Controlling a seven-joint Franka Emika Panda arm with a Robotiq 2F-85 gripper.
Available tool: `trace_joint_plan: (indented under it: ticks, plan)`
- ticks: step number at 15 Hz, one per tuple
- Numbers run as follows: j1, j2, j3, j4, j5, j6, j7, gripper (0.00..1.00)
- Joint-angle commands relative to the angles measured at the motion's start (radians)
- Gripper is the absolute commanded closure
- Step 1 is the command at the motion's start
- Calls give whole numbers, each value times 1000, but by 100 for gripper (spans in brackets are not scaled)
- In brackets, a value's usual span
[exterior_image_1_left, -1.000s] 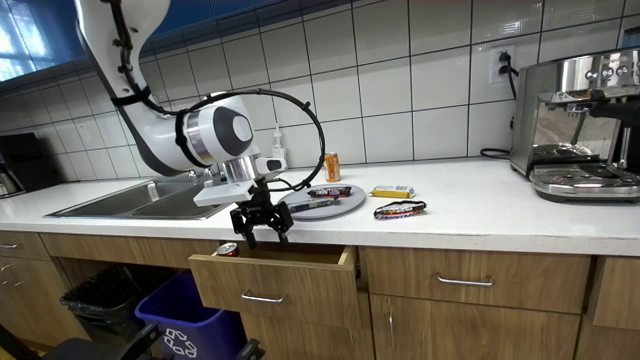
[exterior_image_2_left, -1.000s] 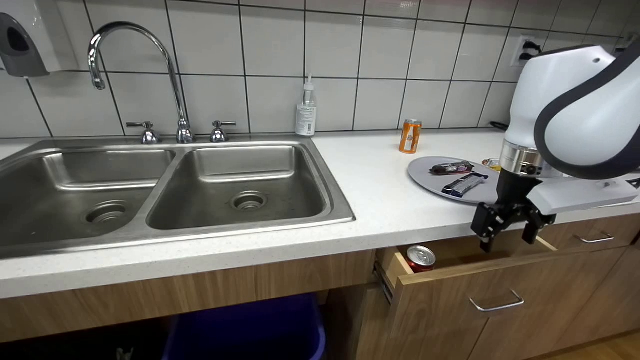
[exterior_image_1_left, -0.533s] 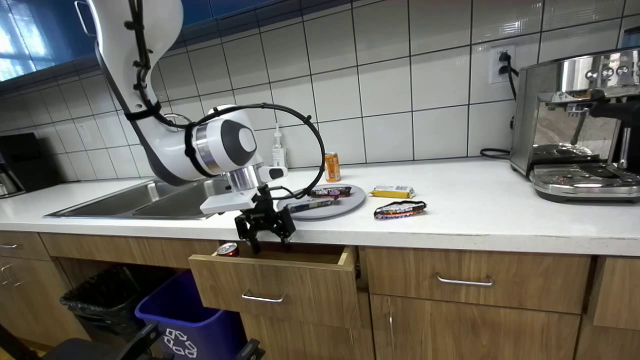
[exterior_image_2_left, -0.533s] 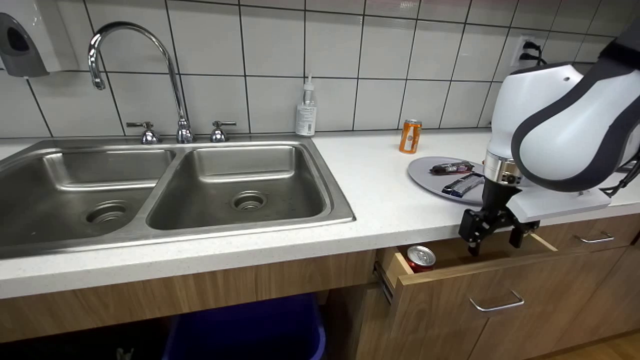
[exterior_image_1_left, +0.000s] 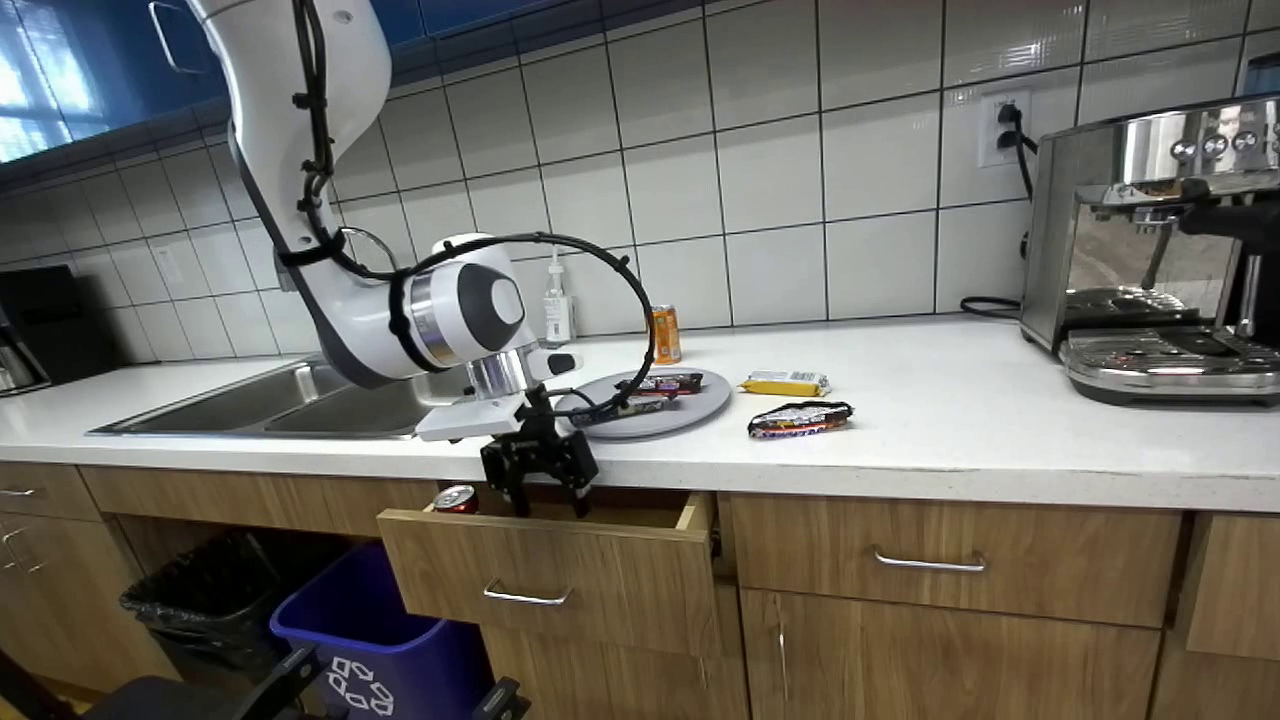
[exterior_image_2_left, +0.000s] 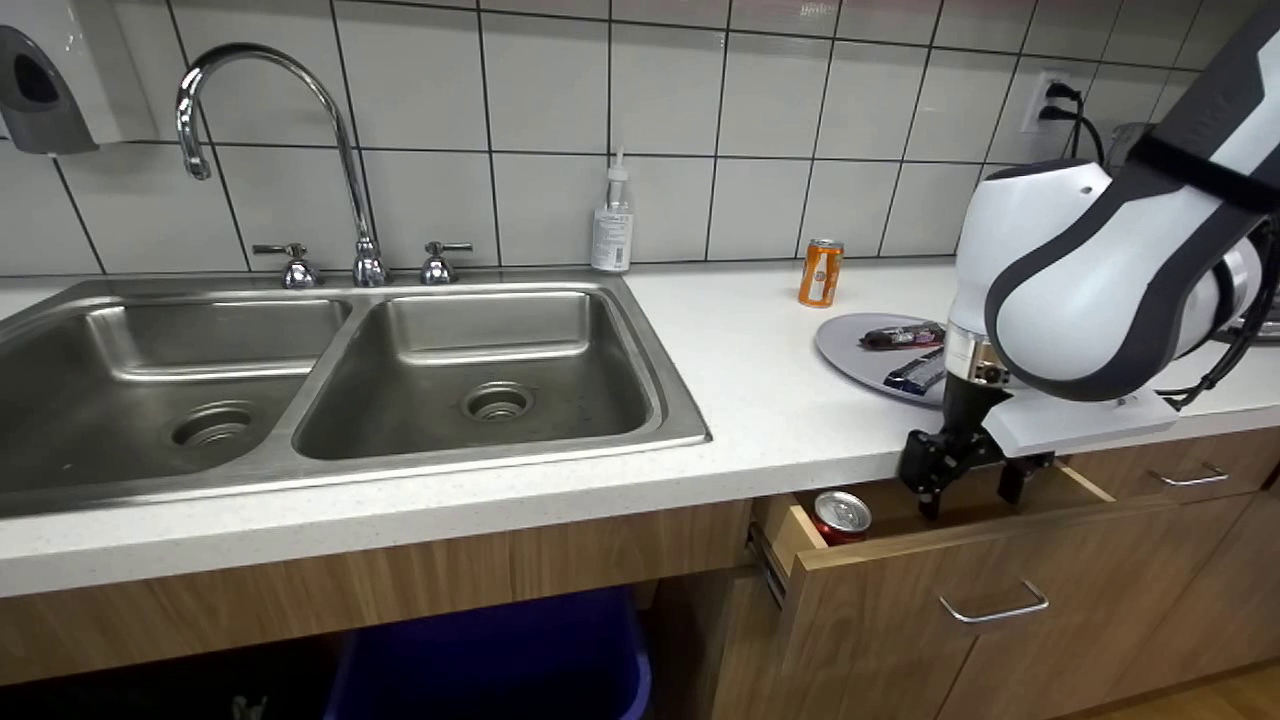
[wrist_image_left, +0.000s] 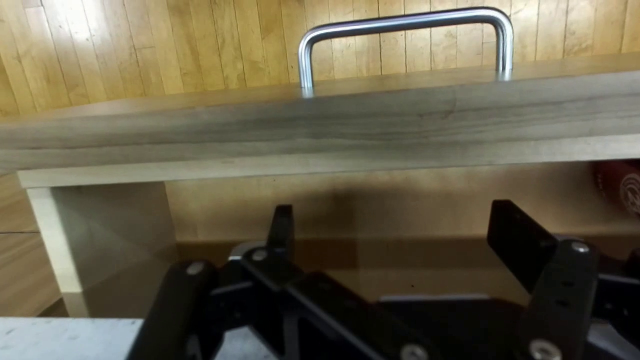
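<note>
Your end effector (wrist_image_left: 393, 215) points down over the open drawer (exterior_image_1_left: 620, 575), as both exterior views show. It is spread wide; in the wrist view you see only drawer interior in the gap. You cannot tell whether its tips dip below the drawer's front edge. The drawer's metal handle (wrist_image_left: 407, 22) shows beyond that edge, above the wooden floor (wrist_image_left: 190, 55).

Inside the drawer: a red can (exterior_image_2_left: 842, 518) stands upright at the end nearest the sink (exterior_image_2_left: 325, 375), near your end effector but apart from it. In the wrist view you get only part of it, cut off by the frame.

On the surface (exterior_image_2_left: 750, 370): a grey plate (exterior_image_1_left: 703, 403) carries two dark wrapped bars (exterior_image_2_left: 903, 336). Beside the plate you have a yellow packet (exterior_image_1_left: 785, 384) and, nearer the front, a dark packet (exterior_image_1_left: 800, 420). An orange can (exterior_image_2_left: 821, 273) stands behind the plate. A pump bottle (exterior_image_2_left: 612, 232) stands just beside the sink's back corner; the coffee machine (exterior_image_1_left: 1165, 250) sits well apart.

Below the surface: a blue bin (exterior_image_1_left: 440, 665) beside a black-lined bin (exterior_image_1_left: 195, 620).
</note>
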Motion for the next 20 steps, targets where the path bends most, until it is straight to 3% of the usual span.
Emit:
trace_joint_plan:
  ticks: [1,10,20]
  plan:
    - [15,14,-9,3,24,0,-8,0]
    - [-18,-85,24,-130,79,-27,-89,0]
    - [-9,-194,-14,-282,55,-60,-80,0]
